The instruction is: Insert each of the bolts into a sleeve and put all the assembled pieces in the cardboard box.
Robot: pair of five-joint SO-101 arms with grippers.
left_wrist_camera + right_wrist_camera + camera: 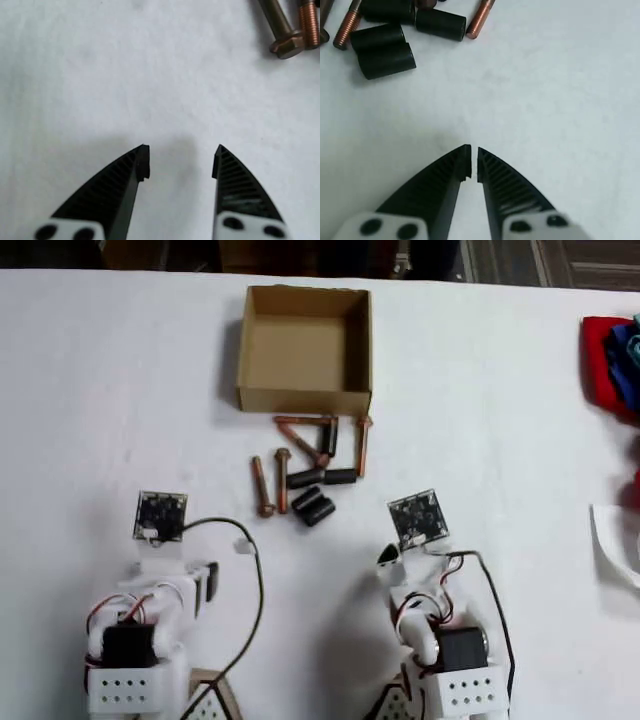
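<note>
From above, I am seeing the cardboard box [305, 398] sitting open-topped at the far middle of the white table [100, 390], with the copper bolts [282, 480] and black sleeves [313, 506] lying loose in a cluster on the table just in front of it, between the box and my two arms. Two sleeves are lying side by side and touching at the near edge of that cluster, and two bolts are lying parallel just beside them. A red cloth [608, 355] is sitting at the table's far right edge, well apart from the parts. In my left wrist view, my left gripper [180, 162] is hanging over bare table with its jaws spread wide and nothing between them, while one bolt's head and another's threaded end are lying off to one side, apart from the fingertips. In my right wrist view, my right gripper [474, 162] is holding its jaws almost together, only a thin slit between the tips and nothing in them, and several sleeves [387, 60] and bolts [480, 19] are lying ahead of it, apart from the jaws.
</note>
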